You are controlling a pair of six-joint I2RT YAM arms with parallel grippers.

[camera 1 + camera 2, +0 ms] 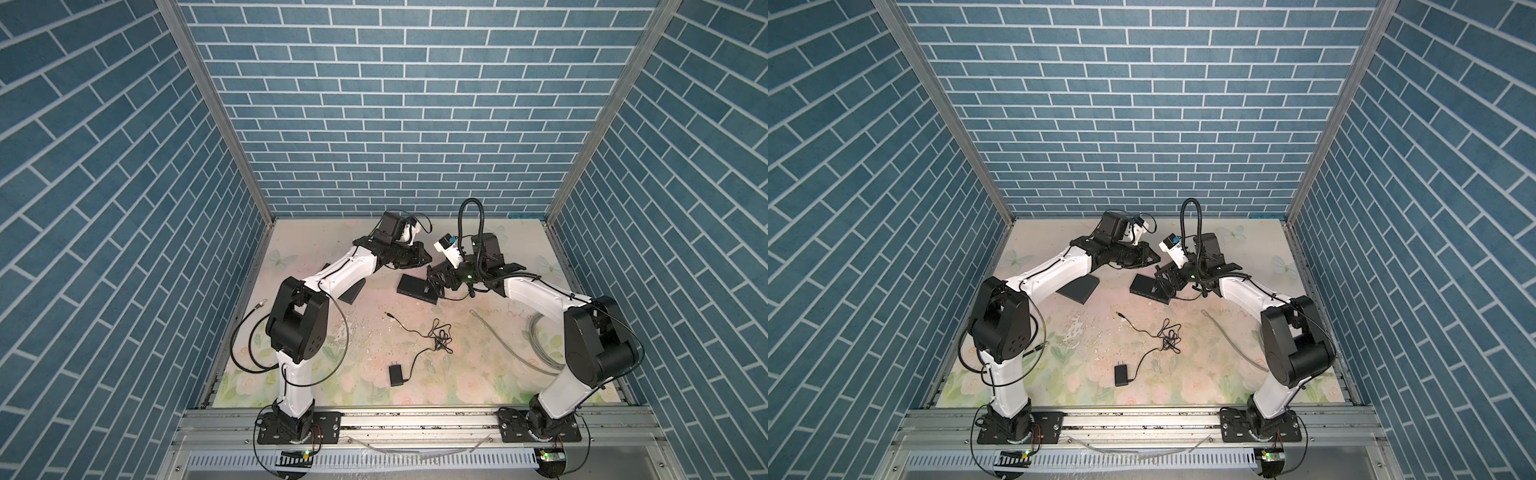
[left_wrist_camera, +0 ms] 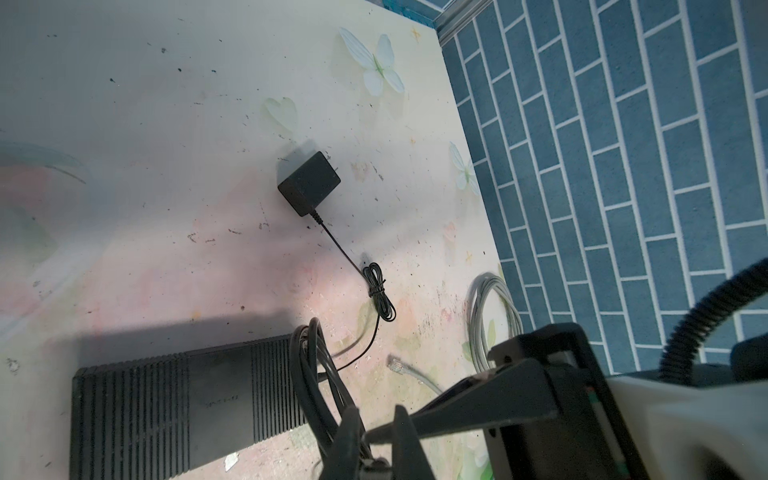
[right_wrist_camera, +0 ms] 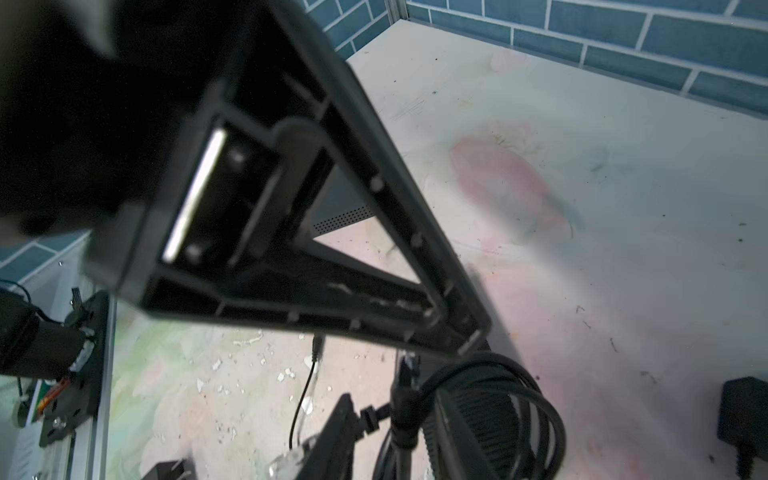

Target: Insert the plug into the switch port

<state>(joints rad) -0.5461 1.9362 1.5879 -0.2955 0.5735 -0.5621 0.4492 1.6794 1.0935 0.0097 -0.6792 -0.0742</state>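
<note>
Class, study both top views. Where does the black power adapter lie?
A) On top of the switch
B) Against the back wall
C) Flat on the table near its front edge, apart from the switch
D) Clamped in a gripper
C: in both top views the power adapter lies flat on the table toward the front edge, well apart from the switch, which sits further back.

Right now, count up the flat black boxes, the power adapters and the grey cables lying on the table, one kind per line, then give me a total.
Flat black boxes: 2
Power adapters: 2
Grey cables: 1
Total: 5
</note>
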